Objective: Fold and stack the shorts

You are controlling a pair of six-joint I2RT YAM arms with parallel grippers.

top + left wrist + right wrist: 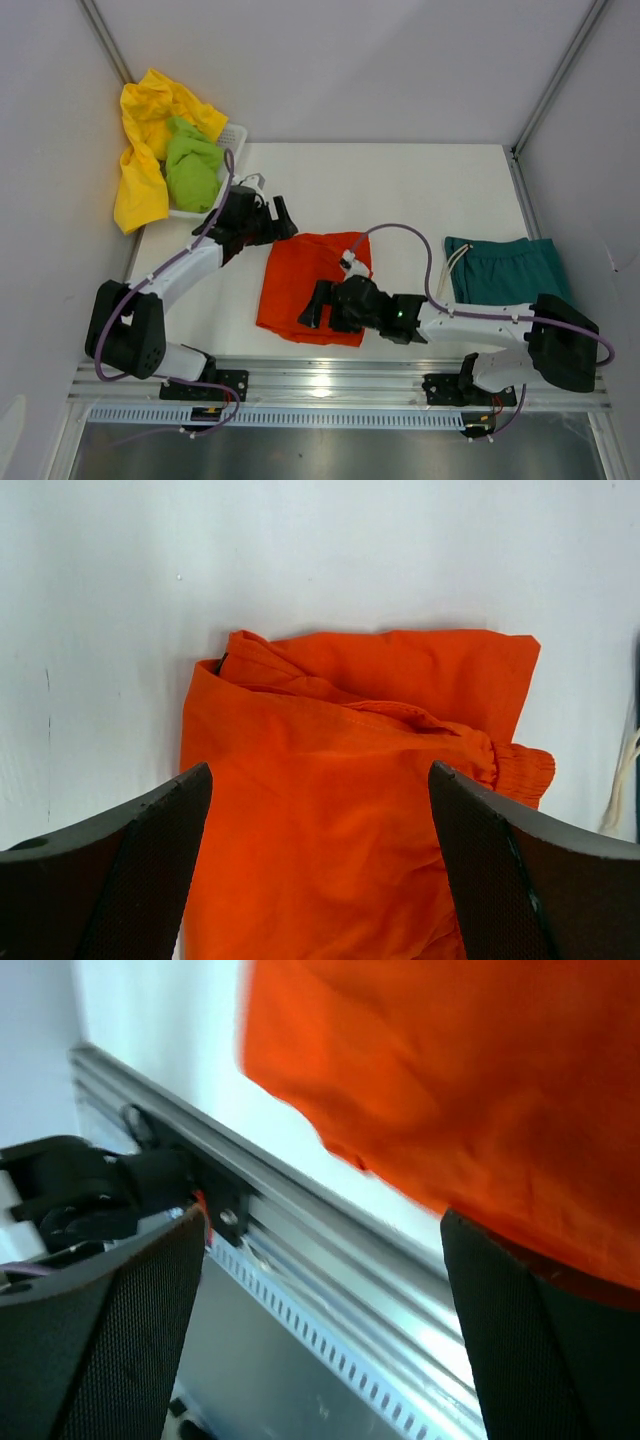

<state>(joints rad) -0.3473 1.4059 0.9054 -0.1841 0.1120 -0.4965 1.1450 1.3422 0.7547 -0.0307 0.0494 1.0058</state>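
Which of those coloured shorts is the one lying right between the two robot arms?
The orange-red fabric shorts, folded mid-table. The dark teal fabric shorts lie far right; the yellow shorts and lime green shorts are heaped at the far left corner.

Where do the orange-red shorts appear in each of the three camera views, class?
Top external: orange-red shorts in the middle of the white table.
Left wrist: lower centre, filling much of the picture.
Right wrist: upper right, blurred.
Shared landmark: the white table beneath them.

Bright, even overhead light, soft shadows; right wrist view smeared, perhaps motion blur.
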